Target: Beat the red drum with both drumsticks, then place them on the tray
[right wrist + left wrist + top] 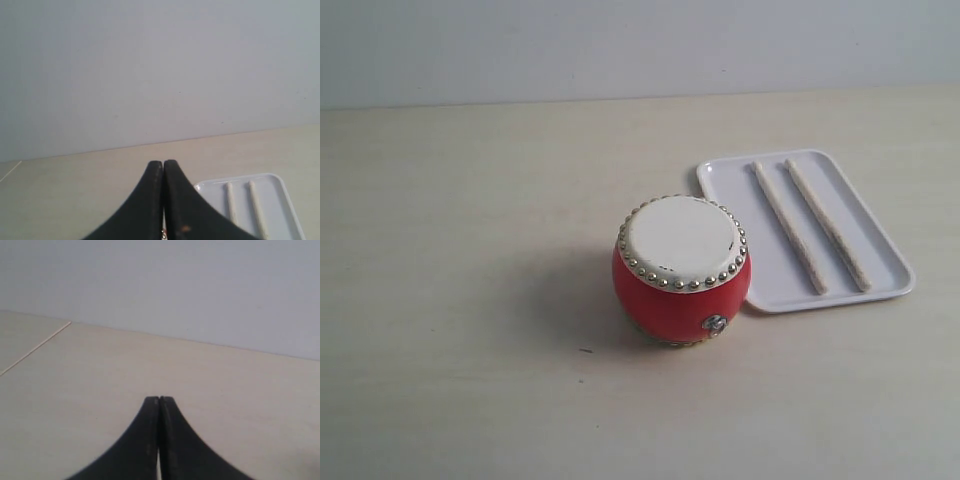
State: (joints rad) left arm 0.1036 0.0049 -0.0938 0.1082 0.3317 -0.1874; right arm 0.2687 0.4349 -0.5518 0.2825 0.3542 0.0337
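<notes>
across the whole exterior view: pale beige table (470,300), matte, meeting a plain grey-white wall (620,45) at the far edge. one small dark speck (585,350) on the table surface near the drum's front.

right of centre: white rectangular tray (868,235), rounded corners, low raised rim, flat on the table, long axis running diagonally away from the camera.

centre: red drum (682,285), upright on the table, glossy red body, white skin top (680,238) facing up and ringed by metal studs. its right flank sits just beside the tray's near left corner; contact or gap cannot be told from this angle.

left gripper (159,400): black fingers pressed together tip to tip, nothing between them, table and wall ahead of it. a thin pale seam (35,347) crosses the table off to one side in that view.

right gripper (163,163): black fingers likewise pressed together, nothing held; tray and both sticks visible past the fingertips.

inside the tray: two drumsticks (790,228), pale cream, lying side by side along the tray's length, roughly parallel, apart, with bare tray between them. second stick (828,225) is the one farther from the drum.

smallest: metal side ring (715,323), low on the drum's front right.
</notes>
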